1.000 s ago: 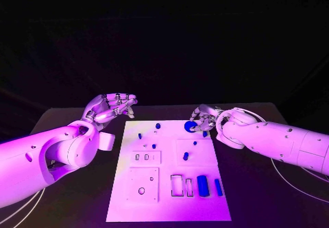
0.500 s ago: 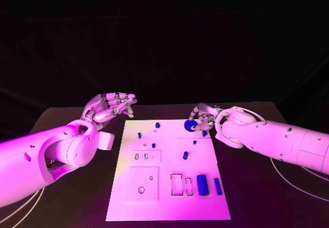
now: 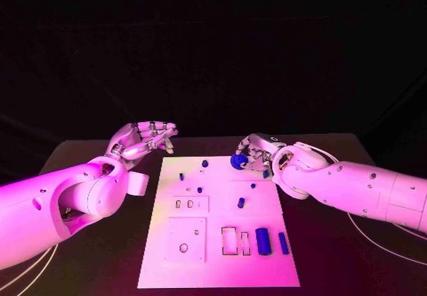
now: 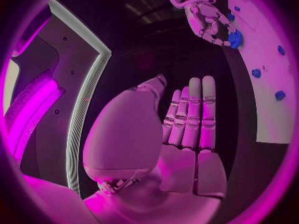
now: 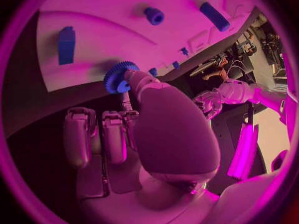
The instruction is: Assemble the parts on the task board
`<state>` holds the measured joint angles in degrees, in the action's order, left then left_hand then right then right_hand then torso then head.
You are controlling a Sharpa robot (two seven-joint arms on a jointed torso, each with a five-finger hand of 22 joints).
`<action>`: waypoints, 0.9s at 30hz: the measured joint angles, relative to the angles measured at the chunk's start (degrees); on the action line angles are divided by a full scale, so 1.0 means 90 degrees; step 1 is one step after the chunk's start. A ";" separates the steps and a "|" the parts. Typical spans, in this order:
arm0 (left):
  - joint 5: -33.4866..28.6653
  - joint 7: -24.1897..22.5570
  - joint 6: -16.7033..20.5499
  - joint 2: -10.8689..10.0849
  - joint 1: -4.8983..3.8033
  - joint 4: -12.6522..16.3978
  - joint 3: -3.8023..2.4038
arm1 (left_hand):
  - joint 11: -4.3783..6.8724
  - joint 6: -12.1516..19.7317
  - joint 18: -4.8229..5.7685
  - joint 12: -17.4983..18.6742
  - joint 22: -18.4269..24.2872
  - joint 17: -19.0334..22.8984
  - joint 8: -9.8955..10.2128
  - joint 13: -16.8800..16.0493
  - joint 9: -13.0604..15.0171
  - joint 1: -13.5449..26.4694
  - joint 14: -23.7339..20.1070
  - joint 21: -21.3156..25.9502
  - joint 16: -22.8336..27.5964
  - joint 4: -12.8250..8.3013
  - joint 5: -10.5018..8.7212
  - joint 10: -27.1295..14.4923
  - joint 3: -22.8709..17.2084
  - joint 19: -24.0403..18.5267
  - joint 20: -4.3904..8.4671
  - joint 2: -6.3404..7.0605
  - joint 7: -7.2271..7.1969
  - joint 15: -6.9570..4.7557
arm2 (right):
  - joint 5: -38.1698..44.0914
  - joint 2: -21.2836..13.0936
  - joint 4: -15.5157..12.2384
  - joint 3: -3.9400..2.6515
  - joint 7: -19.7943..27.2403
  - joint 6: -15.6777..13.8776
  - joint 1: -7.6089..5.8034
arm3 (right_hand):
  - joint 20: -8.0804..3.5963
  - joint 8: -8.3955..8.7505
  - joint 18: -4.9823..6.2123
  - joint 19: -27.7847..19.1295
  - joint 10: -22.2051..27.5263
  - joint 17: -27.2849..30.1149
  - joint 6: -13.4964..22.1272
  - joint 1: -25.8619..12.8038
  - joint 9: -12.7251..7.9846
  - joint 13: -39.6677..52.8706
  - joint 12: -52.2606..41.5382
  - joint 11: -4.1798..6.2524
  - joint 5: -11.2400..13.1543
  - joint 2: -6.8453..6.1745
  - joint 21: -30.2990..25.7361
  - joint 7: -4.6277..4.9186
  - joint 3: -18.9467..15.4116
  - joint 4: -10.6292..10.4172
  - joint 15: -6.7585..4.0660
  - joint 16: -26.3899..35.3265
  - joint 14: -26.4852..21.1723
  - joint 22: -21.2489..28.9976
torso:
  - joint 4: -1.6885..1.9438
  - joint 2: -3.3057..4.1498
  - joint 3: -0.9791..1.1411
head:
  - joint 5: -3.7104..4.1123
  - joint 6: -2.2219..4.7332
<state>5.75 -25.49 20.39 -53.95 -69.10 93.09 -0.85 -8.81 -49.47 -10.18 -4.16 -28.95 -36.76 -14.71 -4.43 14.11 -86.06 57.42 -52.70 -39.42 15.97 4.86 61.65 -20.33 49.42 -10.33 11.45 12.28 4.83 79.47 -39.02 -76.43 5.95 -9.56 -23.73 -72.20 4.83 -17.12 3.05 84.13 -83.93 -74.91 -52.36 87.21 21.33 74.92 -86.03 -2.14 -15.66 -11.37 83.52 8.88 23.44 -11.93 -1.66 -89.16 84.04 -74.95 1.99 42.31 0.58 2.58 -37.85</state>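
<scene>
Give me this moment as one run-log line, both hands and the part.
right hand: holds blue gear above task board far edge | left hand: empty, beside board

White task board [image 3: 218, 271] on black table [image 3: 107, 246]

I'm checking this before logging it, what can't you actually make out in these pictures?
- Gear: in the head view the right hand covers its far side; whether it touches the task board is unclear.
- Gear's hub, right wrist view: hidden behind a fingertip.
- Left hand: palm side turned away in the head view.
- Small parts: too small to tell shapes.
</scene>
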 measured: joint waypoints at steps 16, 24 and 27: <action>-0.0001 0.0006 -0.0015 0.0100 0.0000 -0.0061 0.0001 | 0.0000 0.0000 0.0000 0.0000 -0.0006 0.0001 0.0000 -0.0007 0.0005 0.0000 0.0000 0.0000 0.0000 0.0000 -0.0025 0.0000 0.0000 0.0000 0.0000 0.0000 0.0000 0.0000 | 0.0550 0.0930 -0.0151 0.0016 -0.0037 -0.0225 0.0015 | -0.0024 -0.0004 0.0000 -0.0025 0.0000 0.0001 -0.0003 -0.0239 0.0000 -0.0001 0.0000 -0.0001 0.0028 -0.0091 0.0000 -0.0003 0.0152 0.0042 0.0000 0.0001 0.0000 0.0001 | 0.0015 0.0011 -0.0011 | -0.0090 0.0009; -0.0001 0.0008 -0.0018 0.0125 0.0000 -0.0067 0.0001 | 0.0000 0.0000 0.0000 0.0000 -0.0006 0.0001 0.0000 -0.0007 0.0004 0.0000 0.0000 0.0000 0.0000 0.0000 -0.0025 0.0000 0.0000 0.0001 0.0000 0.0000 0.0000 0.0000 | 0.0653 0.1354 0.0229 0.0051 -0.0066 -0.0215 0.0122 | -0.0024 -0.0005 0.0000 -0.0025 0.0000 -0.0005 -0.0022 -0.0302 0.0000 -0.0001 0.0000 -0.0001 0.0032 -0.0118 0.0000 -0.0022 0.0201 0.0045 0.0001 0.0004 0.0000 0.0002 | 0.0020 0.0021 -0.0012 | -0.0128 -0.0008; -0.0001 0.0008 -0.0019 0.0137 0.0000 -0.0067 0.0001 | 0.0000 0.0000 0.0000 0.0000 -0.0006 0.0001 0.0000 -0.0007 0.0004 0.0000 0.0000 0.0000 0.0000 0.0000 -0.0025 0.0000 0.0000 0.0001 0.0000 0.0000 0.0000 0.0000 | 0.0675 0.1464 0.0349 0.0059 -0.0069 -0.0202 0.0158 | -0.0024 -0.0005 0.0000 -0.0025 0.0000 -0.0004 -0.0022 -0.0309 0.0000 -0.0001 0.0000 -0.0001 0.0042 -0.0111 0.0000 -0.0022 0.0211 0.0054 0.0001 0.0004 0.0000 0.0002 | 0.0018 0.0023 -0.0012 | -0.0144 -0.0013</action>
<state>5.74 -25.42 20.22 -52.71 -69.10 92.48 -0.84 -8.81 -49.47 -10.18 -4.16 -29.00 -36.76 -14.71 -4.48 14.15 -86.06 57.42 -52.70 -39.41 15.97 4.64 61.65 -20.33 49.43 -10.34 11.45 12.28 4.83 85.54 -25.84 -73.29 6.48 -10.18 -25.54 -70.78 4.61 -17.17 3.05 83.90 -83.93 -74.95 -52.56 84.43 21.33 74.91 -86.02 -2.15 -15.28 -12.37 83.52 8.68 25.34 -11.45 -1.65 -89.12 84.03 -74.93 2.15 42.52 0.48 1.28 -37.96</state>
